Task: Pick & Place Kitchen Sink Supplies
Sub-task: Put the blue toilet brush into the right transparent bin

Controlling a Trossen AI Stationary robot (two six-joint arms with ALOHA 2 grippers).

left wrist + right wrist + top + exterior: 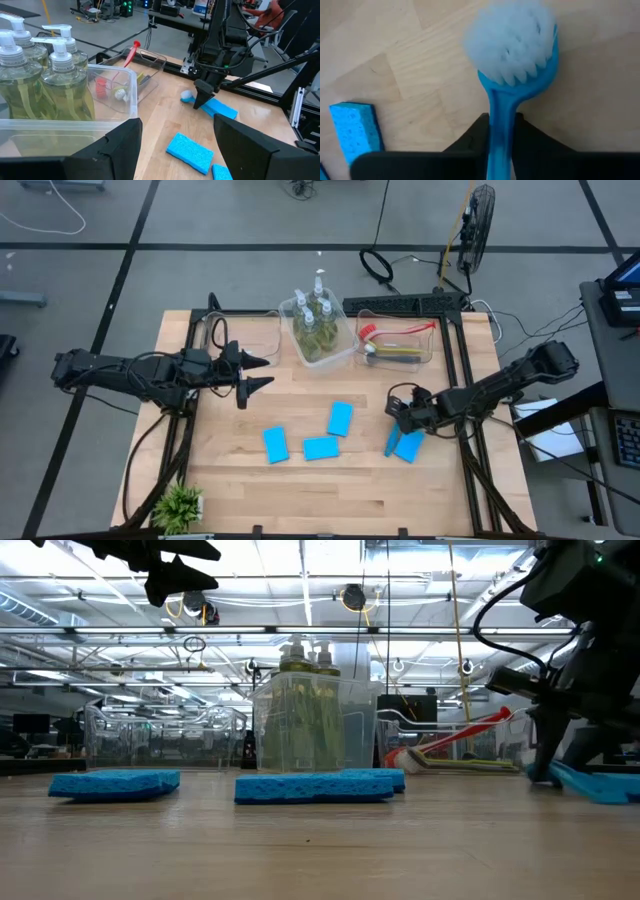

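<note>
Now, blue brush (512, 65): low over the desk's (350, 490) right side, handle pinched; white bristle head points away from the wrist, long axis in line with the fingers.
Right claw (501, 131): pressed together on the brush handle.
Sponge (409, 445): just beside that claw.
Other sponges (318, 447): three flat mid-desk.
Left claw (262, 371): spread, holding nothing, raised near the tub of bottles (315, 330).
</note>
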